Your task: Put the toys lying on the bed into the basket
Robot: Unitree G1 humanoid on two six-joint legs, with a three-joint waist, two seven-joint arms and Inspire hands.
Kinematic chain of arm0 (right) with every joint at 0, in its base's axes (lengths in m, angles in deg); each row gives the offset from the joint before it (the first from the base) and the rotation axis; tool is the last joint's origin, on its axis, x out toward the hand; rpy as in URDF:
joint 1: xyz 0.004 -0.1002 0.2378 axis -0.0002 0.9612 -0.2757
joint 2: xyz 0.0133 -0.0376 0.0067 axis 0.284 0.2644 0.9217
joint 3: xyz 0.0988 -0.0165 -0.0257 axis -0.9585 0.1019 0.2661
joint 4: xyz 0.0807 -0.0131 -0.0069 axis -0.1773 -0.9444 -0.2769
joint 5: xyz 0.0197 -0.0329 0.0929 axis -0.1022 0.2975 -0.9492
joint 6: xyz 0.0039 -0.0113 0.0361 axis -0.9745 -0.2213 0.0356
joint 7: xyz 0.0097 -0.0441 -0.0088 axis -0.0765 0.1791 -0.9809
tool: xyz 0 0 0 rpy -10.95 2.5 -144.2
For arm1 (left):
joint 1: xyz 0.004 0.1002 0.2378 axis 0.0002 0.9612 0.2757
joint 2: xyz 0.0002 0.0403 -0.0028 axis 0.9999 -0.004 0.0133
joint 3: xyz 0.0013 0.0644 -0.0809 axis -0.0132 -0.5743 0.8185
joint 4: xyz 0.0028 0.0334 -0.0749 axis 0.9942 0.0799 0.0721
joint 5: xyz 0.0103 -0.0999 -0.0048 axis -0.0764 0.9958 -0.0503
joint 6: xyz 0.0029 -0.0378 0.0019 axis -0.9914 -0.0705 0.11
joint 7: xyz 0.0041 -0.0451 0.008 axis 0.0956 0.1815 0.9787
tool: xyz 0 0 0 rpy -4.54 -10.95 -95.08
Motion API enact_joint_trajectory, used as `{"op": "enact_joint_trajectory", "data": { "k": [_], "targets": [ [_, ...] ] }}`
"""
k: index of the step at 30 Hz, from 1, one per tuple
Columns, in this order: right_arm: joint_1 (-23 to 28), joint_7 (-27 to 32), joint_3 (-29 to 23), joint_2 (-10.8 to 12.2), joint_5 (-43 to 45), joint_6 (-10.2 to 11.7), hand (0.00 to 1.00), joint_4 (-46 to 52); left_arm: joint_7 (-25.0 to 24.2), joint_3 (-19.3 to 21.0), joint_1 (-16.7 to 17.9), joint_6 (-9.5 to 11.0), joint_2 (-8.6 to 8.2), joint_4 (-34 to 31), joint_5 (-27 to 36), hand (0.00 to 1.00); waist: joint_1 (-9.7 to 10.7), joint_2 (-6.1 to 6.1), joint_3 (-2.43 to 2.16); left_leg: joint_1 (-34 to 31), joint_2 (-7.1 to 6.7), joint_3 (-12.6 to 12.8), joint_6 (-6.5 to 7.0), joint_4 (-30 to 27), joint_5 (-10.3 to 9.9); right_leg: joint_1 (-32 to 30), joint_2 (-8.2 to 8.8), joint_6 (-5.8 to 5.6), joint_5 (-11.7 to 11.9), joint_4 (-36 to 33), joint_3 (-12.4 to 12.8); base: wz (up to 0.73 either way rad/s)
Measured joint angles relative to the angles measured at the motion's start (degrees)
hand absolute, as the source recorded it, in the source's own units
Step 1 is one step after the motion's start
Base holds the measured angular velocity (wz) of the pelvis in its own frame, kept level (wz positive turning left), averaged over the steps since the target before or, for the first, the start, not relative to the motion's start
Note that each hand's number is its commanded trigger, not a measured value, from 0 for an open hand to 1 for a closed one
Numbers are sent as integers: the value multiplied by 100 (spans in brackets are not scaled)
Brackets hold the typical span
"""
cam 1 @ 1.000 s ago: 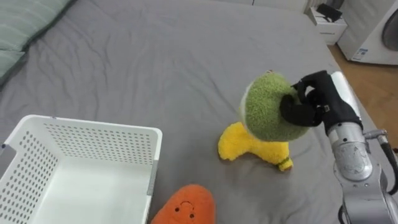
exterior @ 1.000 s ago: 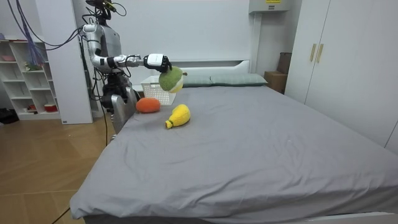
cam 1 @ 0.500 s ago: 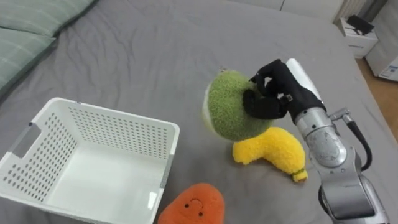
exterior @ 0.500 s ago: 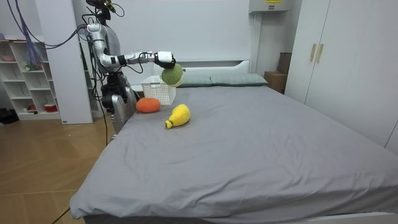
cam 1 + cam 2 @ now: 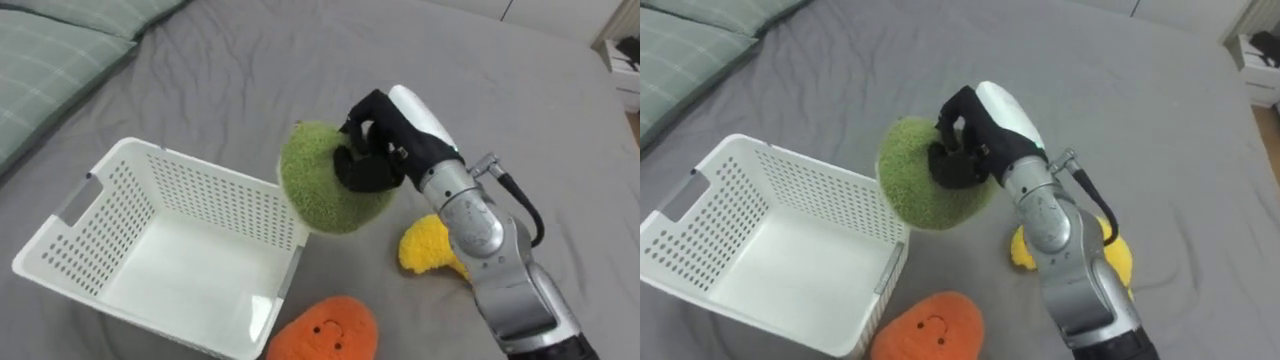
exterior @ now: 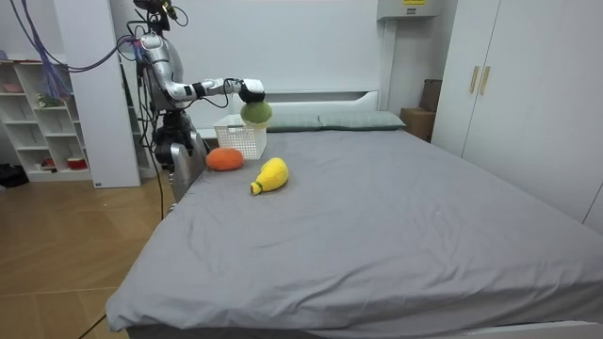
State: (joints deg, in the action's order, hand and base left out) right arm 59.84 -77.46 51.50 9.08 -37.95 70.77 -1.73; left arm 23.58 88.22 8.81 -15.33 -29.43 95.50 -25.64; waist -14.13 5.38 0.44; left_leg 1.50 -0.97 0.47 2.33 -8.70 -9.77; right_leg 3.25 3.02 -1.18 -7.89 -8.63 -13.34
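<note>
Beneath your right hand (image 5: 372, 155), now moved across with fingers curled round the green toy (image 5: 318, 190), sits the basket (image 5: 180, 190) rim; release should follow.

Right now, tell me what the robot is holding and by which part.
Its right hand grips the round green fuzzy plush toy, with the fingers curled into the toy's upper right side.

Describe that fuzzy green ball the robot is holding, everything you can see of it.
The green plush toy is round and shaggy, a soft ball of thick pile, mossy green. The right hand has its black fingers curled into its side and holds it off the grey bed, beside the right wall of the white basket. Nothing else touches it.
</note>
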Motion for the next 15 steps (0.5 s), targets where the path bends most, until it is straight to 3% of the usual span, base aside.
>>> {"op": "enact_joint_trajectory", "data": {
  "k": [15],
  "targets": [
    [-113, -342, 631, 195, 380, -181, 100, 0, -1, -95, -150, -57, 43, -1, -14, 0, -365, 199, 30, -49, -40, -144, 2, -6, 6, 10, 26, -1, -1, 3, -144, 3]
  ]
}}
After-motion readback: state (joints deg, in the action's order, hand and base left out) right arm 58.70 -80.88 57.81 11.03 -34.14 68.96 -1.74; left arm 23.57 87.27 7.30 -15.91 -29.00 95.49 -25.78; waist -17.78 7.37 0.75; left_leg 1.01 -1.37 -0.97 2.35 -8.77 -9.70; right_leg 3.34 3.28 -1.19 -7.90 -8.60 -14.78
